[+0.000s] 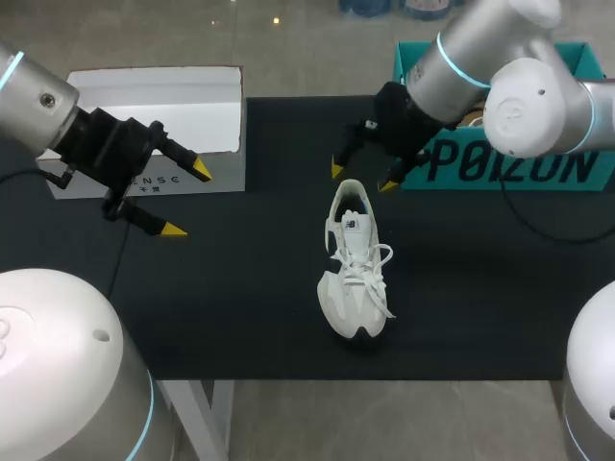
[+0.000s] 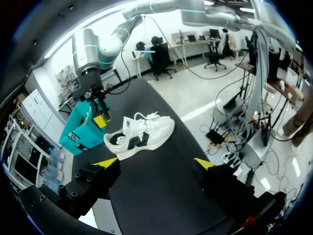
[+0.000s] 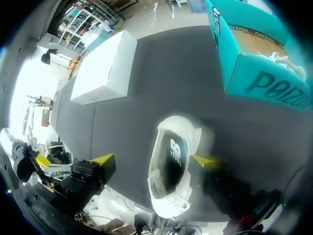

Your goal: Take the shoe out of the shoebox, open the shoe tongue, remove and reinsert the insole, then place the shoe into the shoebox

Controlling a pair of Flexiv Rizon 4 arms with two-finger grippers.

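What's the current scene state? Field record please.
shoe: white, out of the box, upright on black table
shoebox: teal, open, back right of the table
white box: back left of the table
left end effector: open, empty, apart from shoe
right end effector: open, over the shoe's heel

Your right arm [image 1: 519,96] covers much of the teal cardboard shoebox [image 1: 519,171], and the white laced sneaker [image 3: 171,166] looks blurred in your right wrist view.
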